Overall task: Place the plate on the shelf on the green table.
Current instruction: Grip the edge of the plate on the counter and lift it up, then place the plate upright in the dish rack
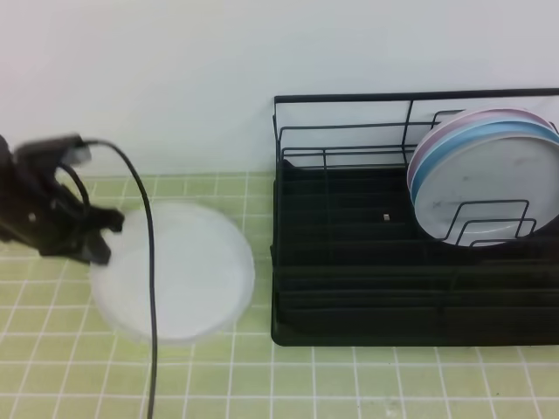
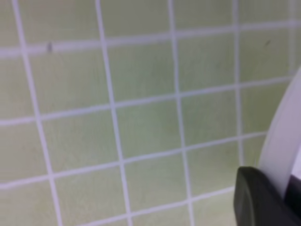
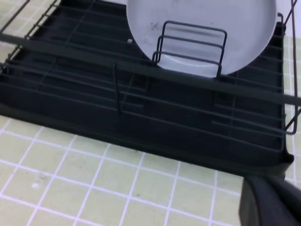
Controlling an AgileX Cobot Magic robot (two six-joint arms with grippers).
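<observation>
Left fingers (image 1: 103,234) clamp the plate (image 1: 179,271) rim at frame left for lifting toward the shelf (image 1: 349,297); right fingers (image 3: 270,202) are closed, empty.

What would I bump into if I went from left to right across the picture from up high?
left end effector → white plate → black wire shelf → the stacked plates standing in it, the shelf sitting on the green table.
</observation>
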